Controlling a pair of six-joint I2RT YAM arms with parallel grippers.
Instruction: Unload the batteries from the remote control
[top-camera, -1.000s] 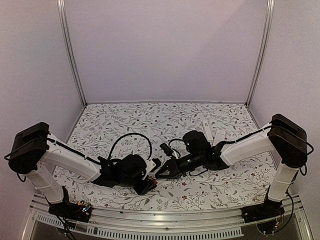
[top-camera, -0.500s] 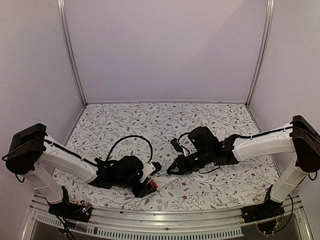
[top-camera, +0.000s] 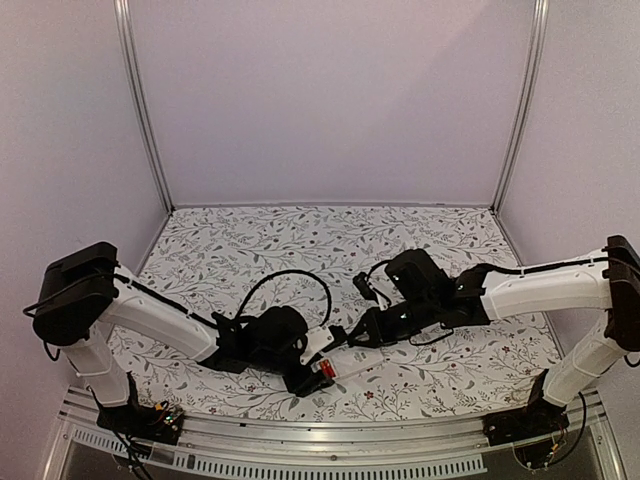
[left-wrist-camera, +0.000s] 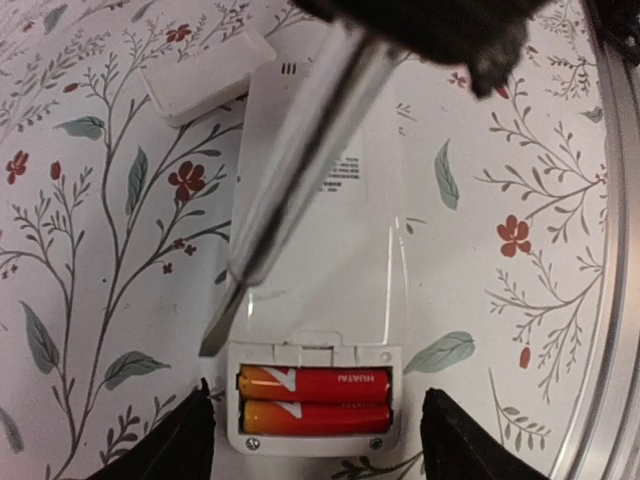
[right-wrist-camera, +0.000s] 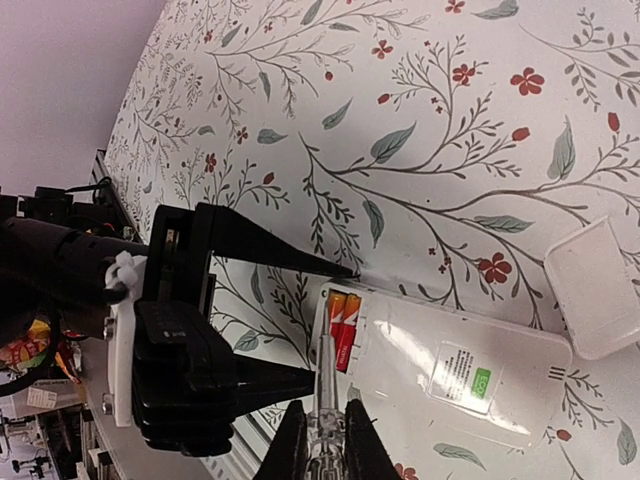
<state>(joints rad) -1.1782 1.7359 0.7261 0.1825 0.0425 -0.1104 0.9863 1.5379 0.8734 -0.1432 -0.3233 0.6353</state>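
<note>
My left hand (left-wrist-camera: 315, 425) straddles the remote (left-wrist-camera: 345, 260) wide, not clamping. My right hand (right-wrist-camera: 320, 440) grips the screwdriver (left-wrist-camera: 290, 170). Prying the batteries (right-wrist-camera: 342, 325) may skid the loose remote.

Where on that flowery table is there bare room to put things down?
The far stretch of the table, up to the back wall, is bare. So is the near-right patch between the right arm and the front rail. Crowded: middle front, where the left claw, the right claw with its tool and the remote meet.
</note>
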